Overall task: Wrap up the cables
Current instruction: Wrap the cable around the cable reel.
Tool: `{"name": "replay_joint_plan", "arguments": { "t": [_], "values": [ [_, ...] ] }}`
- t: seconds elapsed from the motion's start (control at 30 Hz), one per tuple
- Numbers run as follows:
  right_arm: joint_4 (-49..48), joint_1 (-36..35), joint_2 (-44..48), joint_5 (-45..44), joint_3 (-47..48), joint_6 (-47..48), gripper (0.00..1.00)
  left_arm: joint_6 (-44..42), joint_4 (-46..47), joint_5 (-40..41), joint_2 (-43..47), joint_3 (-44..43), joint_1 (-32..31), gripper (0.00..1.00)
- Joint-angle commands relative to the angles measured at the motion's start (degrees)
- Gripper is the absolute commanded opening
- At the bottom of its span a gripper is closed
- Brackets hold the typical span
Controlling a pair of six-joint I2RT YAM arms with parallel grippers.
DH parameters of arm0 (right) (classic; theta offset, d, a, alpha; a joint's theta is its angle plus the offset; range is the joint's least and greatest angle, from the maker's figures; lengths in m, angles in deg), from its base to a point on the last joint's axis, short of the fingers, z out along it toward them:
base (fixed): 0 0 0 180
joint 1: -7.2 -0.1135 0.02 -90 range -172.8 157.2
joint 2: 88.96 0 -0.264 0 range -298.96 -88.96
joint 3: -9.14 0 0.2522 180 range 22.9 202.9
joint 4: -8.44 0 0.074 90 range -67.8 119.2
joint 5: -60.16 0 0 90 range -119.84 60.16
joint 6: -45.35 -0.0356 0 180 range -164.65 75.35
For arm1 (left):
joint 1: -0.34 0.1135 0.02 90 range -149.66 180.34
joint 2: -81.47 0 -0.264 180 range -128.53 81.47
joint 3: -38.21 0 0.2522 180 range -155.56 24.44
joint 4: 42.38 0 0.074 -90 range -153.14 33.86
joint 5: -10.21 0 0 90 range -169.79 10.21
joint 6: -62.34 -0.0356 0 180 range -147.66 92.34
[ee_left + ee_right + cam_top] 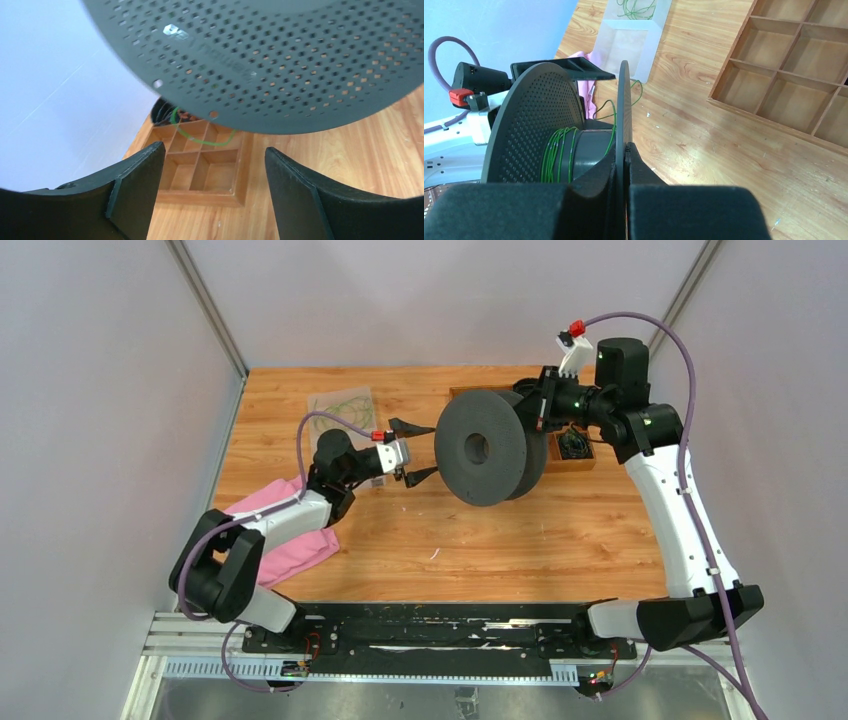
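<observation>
left fingers (134, 186) wide, empty | right fingers (644, 172) pinching spool (529, 125) rim | cables (555, 152): some on hub, some in bag (624, 47), one across tray (200, 198)

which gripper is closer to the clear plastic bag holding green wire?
Left. The left gripper hangs open just beside the clear plastic bag, toward the big black perforated spool; the right gripper is past that spool, shut on its far flange.

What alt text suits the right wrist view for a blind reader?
The right gripper pinches one flange of a black perforated spool with green cable wound on its core. Behind lie a wooden divided tray and a clear bag.
</observation>
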Motion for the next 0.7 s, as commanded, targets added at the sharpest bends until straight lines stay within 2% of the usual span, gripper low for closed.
{"name": "replay_joint_plan", "arguments": {
  "t": [0.0,0.1,0.3,0.5,0.67],
  "values": [
    [0.14,0.56,1.53,3.01,1.38,-0.40,0.01,-4.06,0.24,-5.50,-1.51,-0.97,-2.00,0.78],
    [0.16,0.50,1.41,3.95,0.85,-0.91,0.01,-3.08,0.53,-4.87,-2.25,-1.54,-2.79,0.77],
    [0.09,0.45,1.57,4.88,0.20,-1.19,0.01,6.16,10.68,-3.79,-5.33,-1.43,-3.77,0.66],
    [-0.18,0.34,2.00,4.56,-0.04,-1.21,0.01,14.62,19.98,-2.19,-9.20,-1.29,-3.96,0.40],
    [-0.29,0.33,2.07,3.24,0.02,-0.59,0.01,15.12,18.73,-1.52,-8.89,-1.12,-3.98,0.18]
  ]
}}
